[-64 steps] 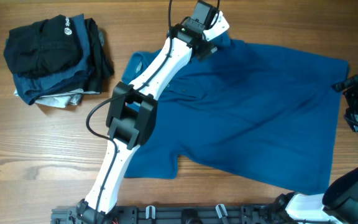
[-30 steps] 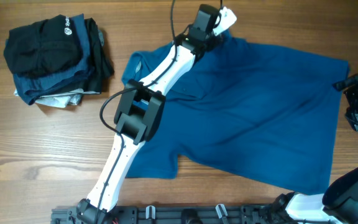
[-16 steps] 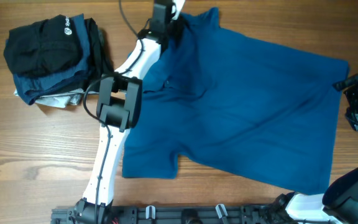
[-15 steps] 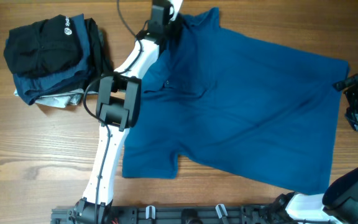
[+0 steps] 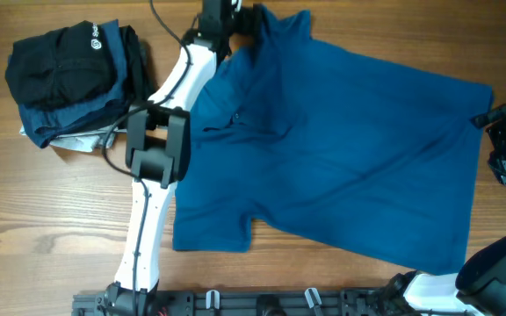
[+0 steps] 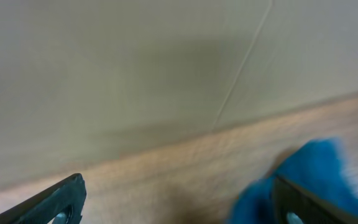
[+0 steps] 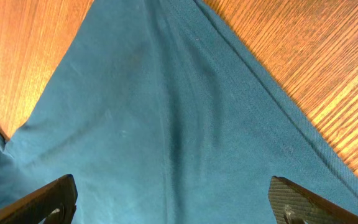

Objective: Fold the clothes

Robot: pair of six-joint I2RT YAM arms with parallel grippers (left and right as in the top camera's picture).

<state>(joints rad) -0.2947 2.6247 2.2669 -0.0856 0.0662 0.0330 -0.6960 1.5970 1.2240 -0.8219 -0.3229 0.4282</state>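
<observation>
You are looking at the blue polo shirt [image 5: 341,149], soft and lightly creased, lying mostly flat across the wood-grain worktop [image 5: 42,219] from centre to 3 o'clock. Your left tool [image 6: 174,199] is hovering at 12 o'clock with its fingers spread wide and blue fabric beside one of them. The left arm [image 5: 156,154] is crossing the shirt's 9 o'clock side. Your right tool [image 7: 173,199] is gaping at the 3 o'clock edge. Dark folded garments [image 5: 73,79] are sitting apart at 10 o'clock.
</observation>
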